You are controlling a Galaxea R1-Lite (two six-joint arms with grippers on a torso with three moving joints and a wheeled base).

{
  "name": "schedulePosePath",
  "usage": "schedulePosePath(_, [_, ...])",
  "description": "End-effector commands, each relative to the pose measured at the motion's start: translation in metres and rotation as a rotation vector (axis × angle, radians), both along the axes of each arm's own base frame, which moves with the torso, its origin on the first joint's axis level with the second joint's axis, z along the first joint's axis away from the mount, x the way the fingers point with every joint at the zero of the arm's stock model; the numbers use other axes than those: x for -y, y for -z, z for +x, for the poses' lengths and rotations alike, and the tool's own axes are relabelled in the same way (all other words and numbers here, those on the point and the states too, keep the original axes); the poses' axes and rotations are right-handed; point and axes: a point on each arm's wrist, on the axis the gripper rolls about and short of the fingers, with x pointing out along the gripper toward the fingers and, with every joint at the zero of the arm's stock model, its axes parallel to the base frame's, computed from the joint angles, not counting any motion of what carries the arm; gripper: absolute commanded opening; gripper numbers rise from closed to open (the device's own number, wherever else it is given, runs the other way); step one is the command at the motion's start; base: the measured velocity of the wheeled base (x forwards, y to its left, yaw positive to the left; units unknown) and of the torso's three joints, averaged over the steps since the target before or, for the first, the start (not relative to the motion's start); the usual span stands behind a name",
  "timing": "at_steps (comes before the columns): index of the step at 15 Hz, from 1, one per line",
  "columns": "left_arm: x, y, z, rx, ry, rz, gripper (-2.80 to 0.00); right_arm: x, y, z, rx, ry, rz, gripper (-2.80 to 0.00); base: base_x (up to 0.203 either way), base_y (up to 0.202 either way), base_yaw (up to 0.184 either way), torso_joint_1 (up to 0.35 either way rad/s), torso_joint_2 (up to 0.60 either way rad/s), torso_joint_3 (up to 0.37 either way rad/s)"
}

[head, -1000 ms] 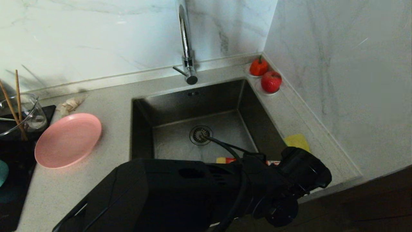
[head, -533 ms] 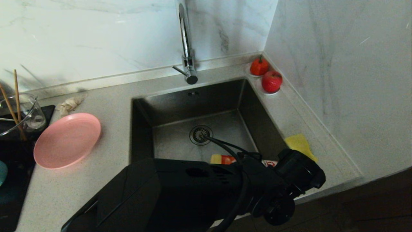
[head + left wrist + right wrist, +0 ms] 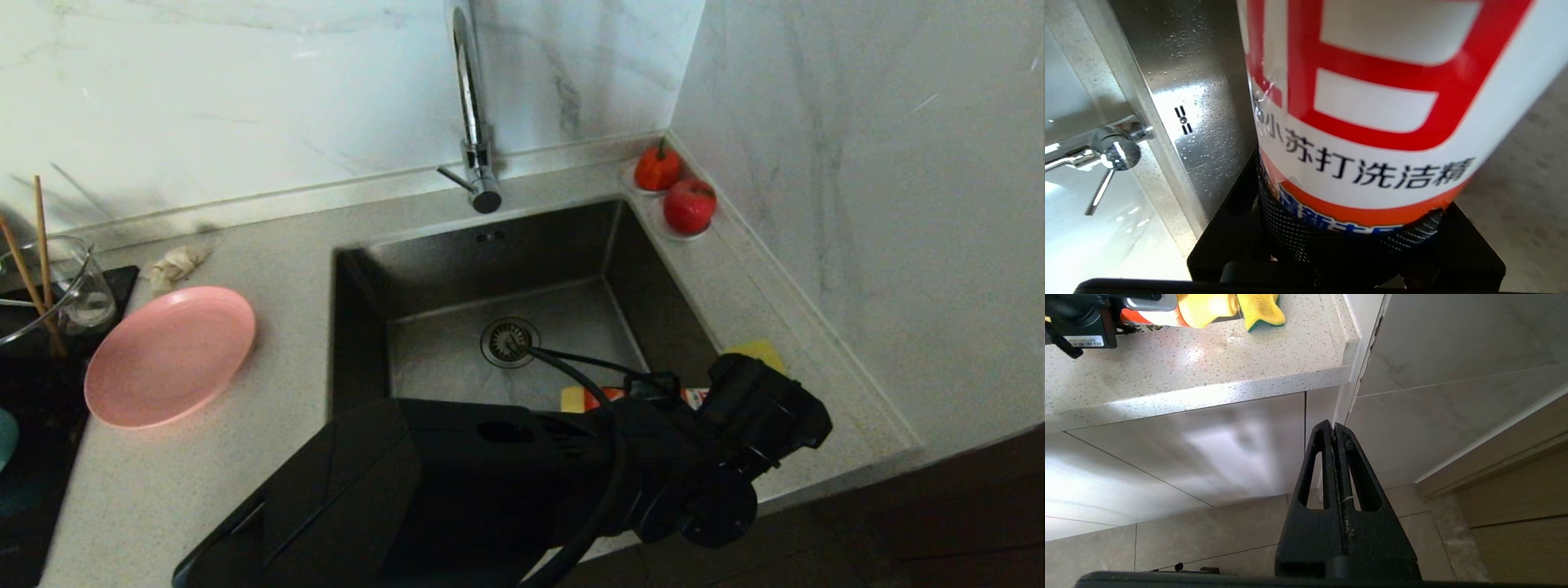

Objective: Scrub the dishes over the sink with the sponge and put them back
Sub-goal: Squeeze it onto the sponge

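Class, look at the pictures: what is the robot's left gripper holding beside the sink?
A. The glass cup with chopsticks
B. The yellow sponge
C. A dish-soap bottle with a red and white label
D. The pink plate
C: the left wrist view shows the left gripper clamped around the labelled dish-soap bottle, while the pink plate lies untouched on the counter.
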Motion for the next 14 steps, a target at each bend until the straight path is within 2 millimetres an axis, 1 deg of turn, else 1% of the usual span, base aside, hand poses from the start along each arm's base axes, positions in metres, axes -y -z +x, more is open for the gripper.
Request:
schedulePosePath(1, [-0.005,-0.005,0.008,0.013,-0.025,-0.006,-2.80,0.000,0.000,0.000,0.000,0.000,0.000,-2.80,0.000,0.000,0.000,0.000,0.00,0.000])
schedulePosePath(5, [-0.018,-0.006,0.030,0.013,-0.068,-0.022,-2.80,0.000,0.000,0.000,0.000,0.000,0.000,-2.80,0.000,0.000,0.000,0.000,0.00,0.000])
schedulePosePath(7, [-0.022,-0.008,0.037,0.011,-0.073,-0.038,-2.80,0.000,0.000,0.000,0.000,0.000,0.000,-2.80,0.000,0.000,0.000,0.000,0.00,0.000])
schedulePosePath(10, [-0.021,-0.013,0.041,0.039,-0.072,-0.094,-2.80,0.000,0.000,0.000,0.000,0.000,0.000,-2.80,0.000,0.000,0.000,0.000,0.00,0.000])
schedulePosePath(12, [-0.019,-0.015,0.043,0.036,-0.040,-0.137,-2.80,0.000,0.000,0.000,0.000,0.000,0.000,-2.80,0.000,0.000,0.000,0.000,0.00,0.000])
schedulePosePath(14, [-0.018,-0.014,0.043,0.030,-0.030,-0.142,-2.80,0.000,0.000,0.000,0.000,0.000,0.000,-2.80,0.000,0.000,0.000,0.000,0.00,0.000])
